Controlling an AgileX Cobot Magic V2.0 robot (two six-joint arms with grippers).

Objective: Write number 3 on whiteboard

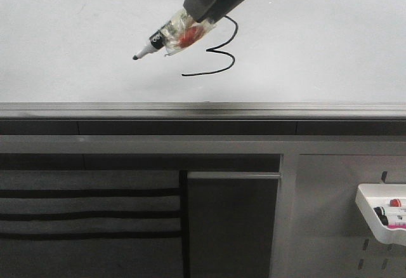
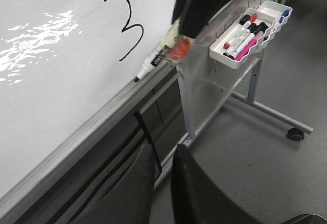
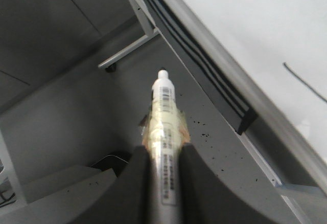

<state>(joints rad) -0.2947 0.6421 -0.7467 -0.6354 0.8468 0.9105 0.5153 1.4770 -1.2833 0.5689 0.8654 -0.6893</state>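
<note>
The whiteboard (image 1: 76, 30) fills the upper front view above its grey lower rail (image 1: 203, 110). A thin black number 3 (image 1: 219, 49) with a long lower tail is drawn on it; it also shows in the left wrist view (image 2: 129, 27). My right gripper (image 1: 193, 19) comes down from above, shut on a tape-wrapped marker (image 1: 166, 37). The marker's black tip (image 1: 136, 57) points left of the digit and looks lifted off the board. The right wrist view shows the marker (image 3: 164, 111) clamped between the fingers (image 3: 190, 173). My left gripper (image 2: 163, 151) is shut and empty, well above the floor and out of the front view.
A small white tray (image 1: 373, 209) with several markers hangs at the lower right of the stand; it also shows in the left wrist view (image 2: 225, 55). Dark panels (image 1: 231, 227) sit under the rail. A stand leg with a castor (image 2: 295, 133) rests on the grey floor.
</note>
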